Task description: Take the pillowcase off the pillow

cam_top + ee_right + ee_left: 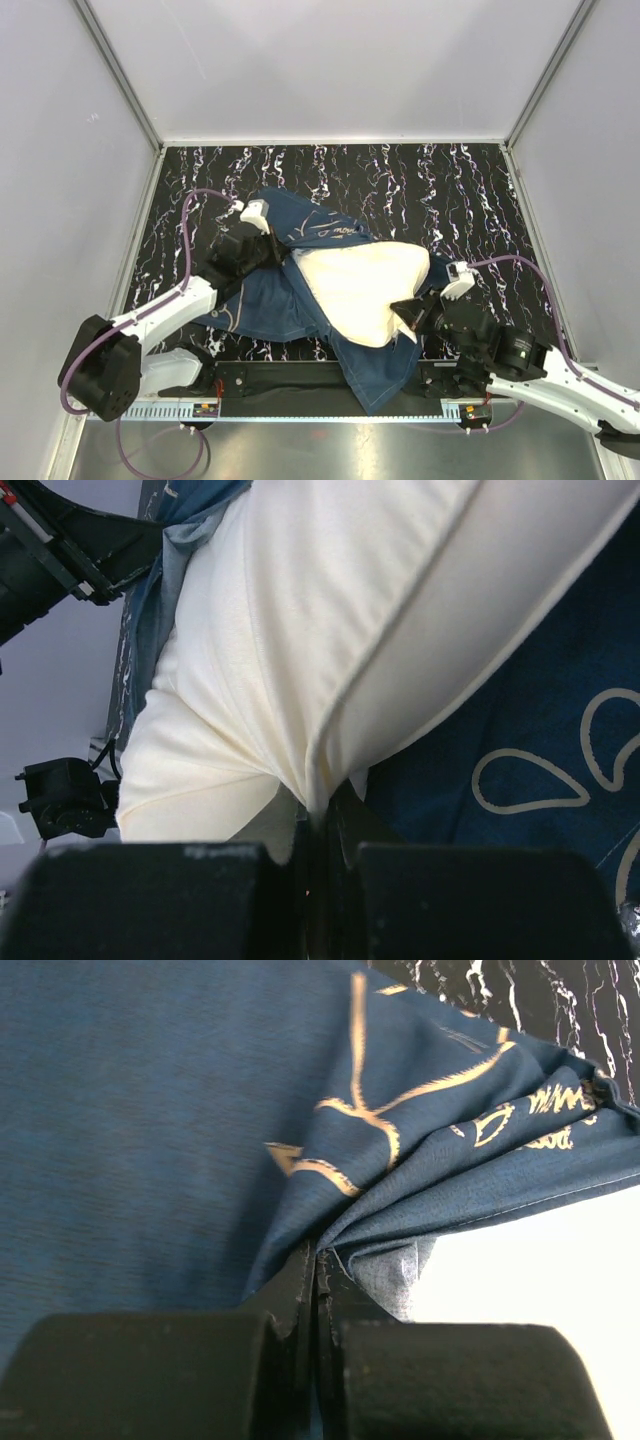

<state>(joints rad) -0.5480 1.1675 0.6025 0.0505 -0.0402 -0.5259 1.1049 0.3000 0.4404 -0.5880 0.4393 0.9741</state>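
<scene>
On the black table [450, 190], veined with white, the large navy-blue fabric pillowcase [265, 300], printed with pale gold drawings and lettering, lay spread across the middle. It trailed from the far left down to the near edge.

You had the plump cream rectangular pillow [360, 280] well out of it. Most of the cushion's top face lay bare, a little right of centre, resting on blue cloth that ran under it and spilled past its near corner. Its left end met bunched blue cloth, and these views did not show whether that end was inside the cover or only lying against it.

Your left hand [316, 1260] was closed on a gathered fold of the pillowcase at the pillow's far-left side. Your right hand [325, 815] was pinched shut on the pillow's near-right corner.

By my reading the job was far from done. What was left was to work the cushion fully into the cover.
</scene>
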